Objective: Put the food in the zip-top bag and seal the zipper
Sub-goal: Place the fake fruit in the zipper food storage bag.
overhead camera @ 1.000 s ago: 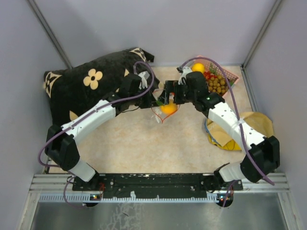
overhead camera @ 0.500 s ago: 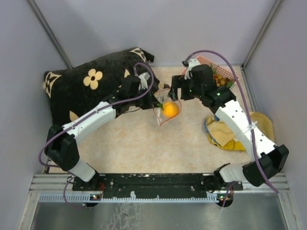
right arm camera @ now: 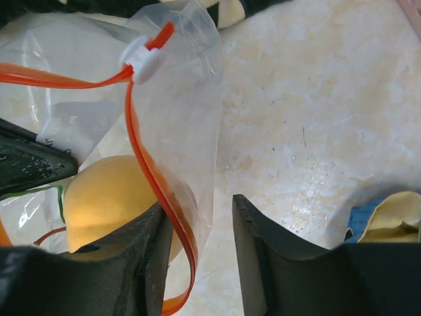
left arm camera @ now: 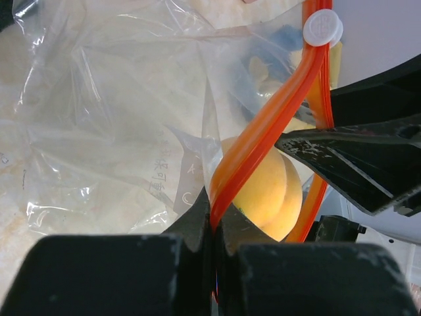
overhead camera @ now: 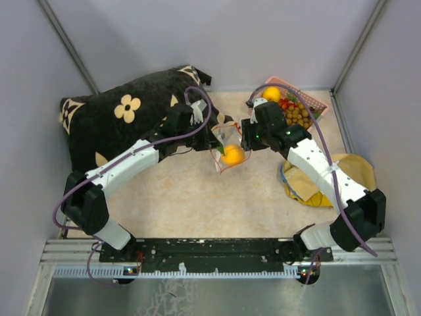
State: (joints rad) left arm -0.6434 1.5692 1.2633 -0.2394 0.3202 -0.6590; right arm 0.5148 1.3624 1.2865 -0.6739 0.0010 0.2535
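Observation:
The clear zip-top bag hangs at mid-table with a yellow-orange fruit inside. My left gripper is shut on the bag's orange-red zipper and holds the mouth up. The fruit sits just behind the strip, and a white slider is at its far end. My right gripper is open at the bag's other side. The zipper and the bag wall pass between its fingers, next to the fruit. More food, an orange fruit and tan balls, lies in the pink basket.
A black flowered cushion fills the back left, close behind my left arm. A yellow-and-blue cloth lies at the right under my right arm. Grey walls enclose the table on three sides.
My right gripper drew back toward the basket, then came back down to the bag's mouth. The fruit sits a little lower in the bag. My left gripper has kept its hold.

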